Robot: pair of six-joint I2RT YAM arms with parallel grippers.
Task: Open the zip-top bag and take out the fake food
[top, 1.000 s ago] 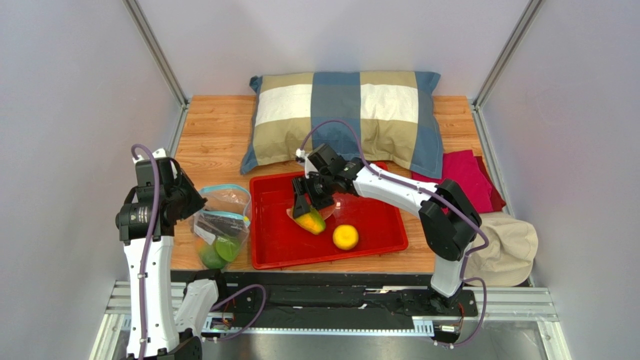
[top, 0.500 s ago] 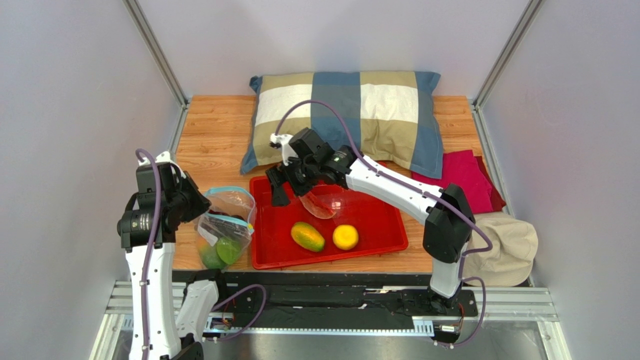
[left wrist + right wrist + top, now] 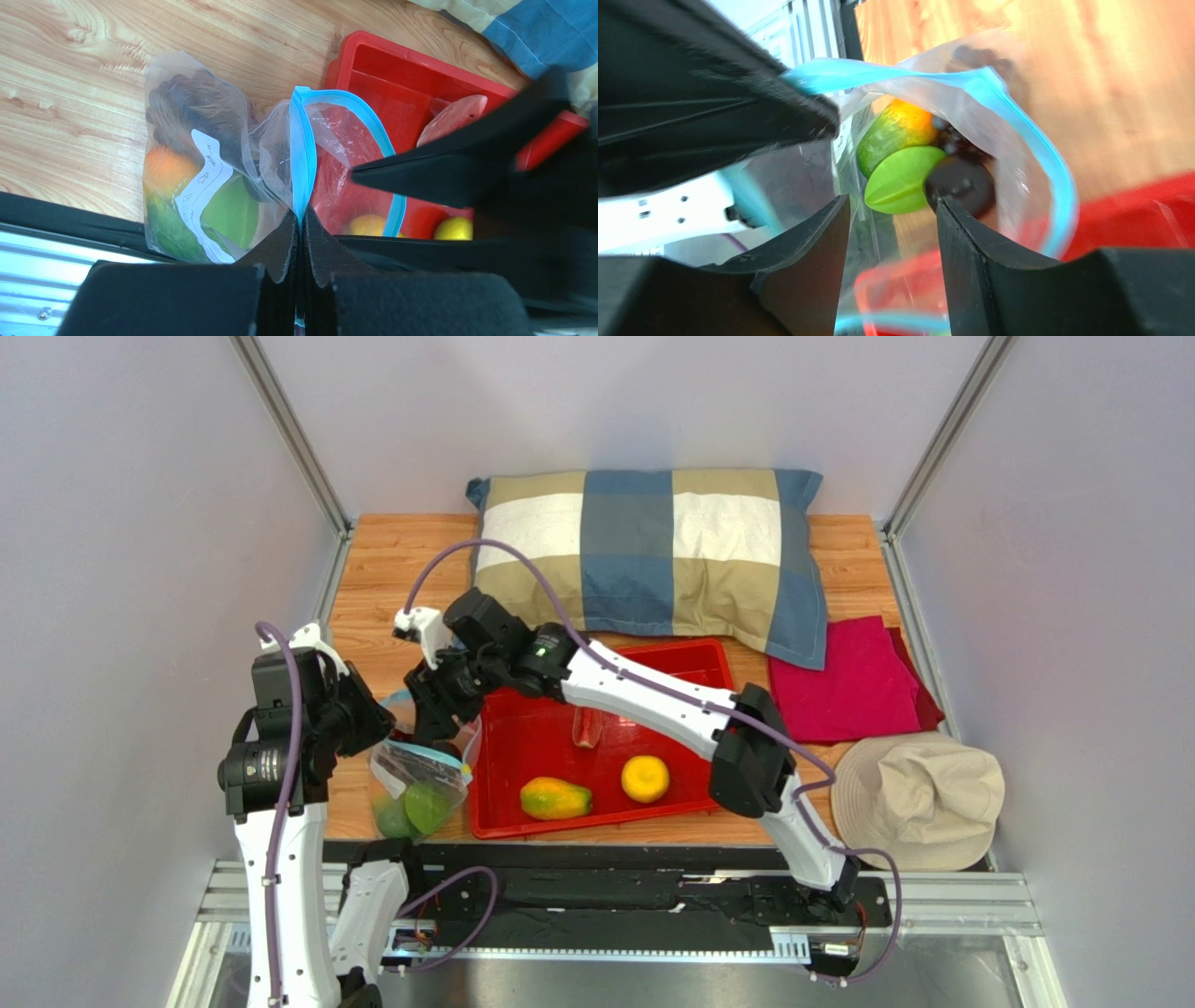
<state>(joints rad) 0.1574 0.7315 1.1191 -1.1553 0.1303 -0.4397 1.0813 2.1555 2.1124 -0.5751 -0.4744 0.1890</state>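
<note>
Zip-top bag (image 3: 210, 175), pinched by left tool (image 3: 300, 231), holds star fruit (image 3: 903, 178); right tool (image 3: 891, 204) gapes; tray (image 3: 617, 821) holds mango (image 3: 554, 798).

Clear, blue-zipped zip-top bag (image 3: 210, 175); red tray (image 3: 701, 756)

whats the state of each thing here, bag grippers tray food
zip-top bag: unzipped, mouth open
left gripper: shut on the bag's zip rim
right gripper: open, empty, at the bag mouth
red tray: holds mango, citrus, meat slice
star fruit: inside the bag
</note>
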